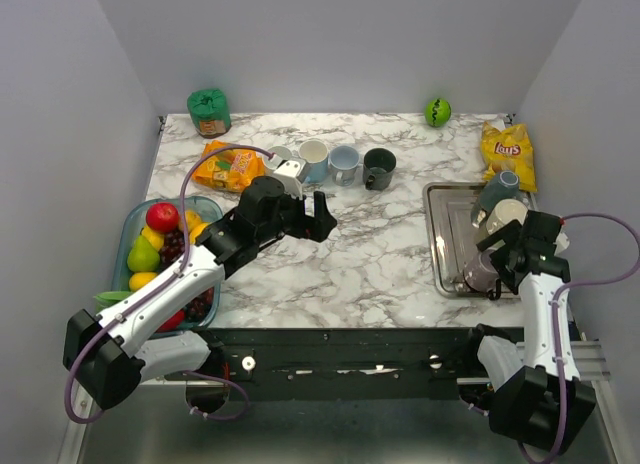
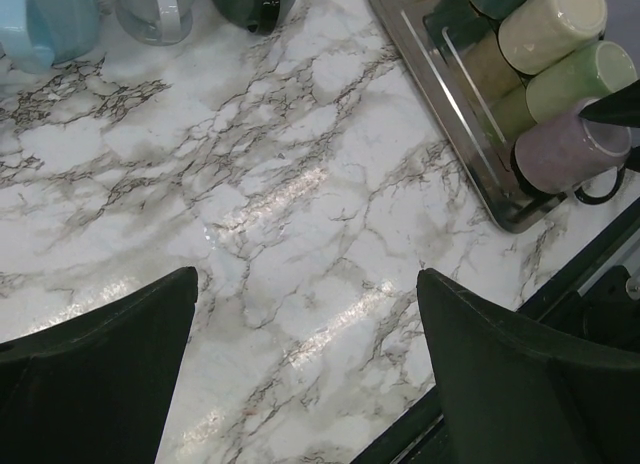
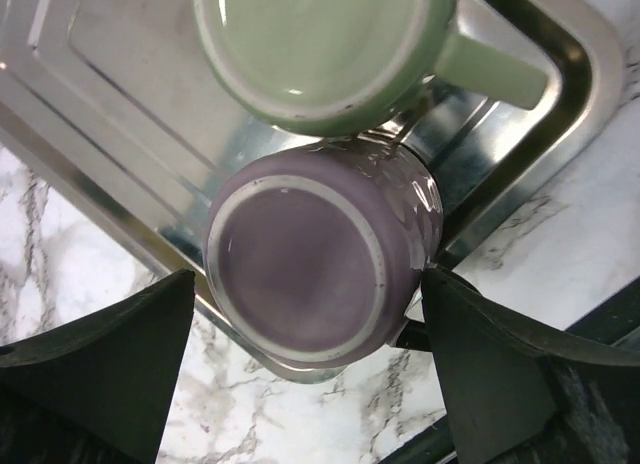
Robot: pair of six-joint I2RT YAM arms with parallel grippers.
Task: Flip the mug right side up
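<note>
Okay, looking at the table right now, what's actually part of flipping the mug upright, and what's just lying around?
Job: purple mug, upside down; metal tray holding it; right gripper, open above it.
Lying about: fruit bin; chips bag; green ball; upright mugs at the back.

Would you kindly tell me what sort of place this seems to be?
Probably a mock kitchen counter in a lab booth: a marble-look top, a steel tray of upturned mugs, and a fruit bin.
</note>
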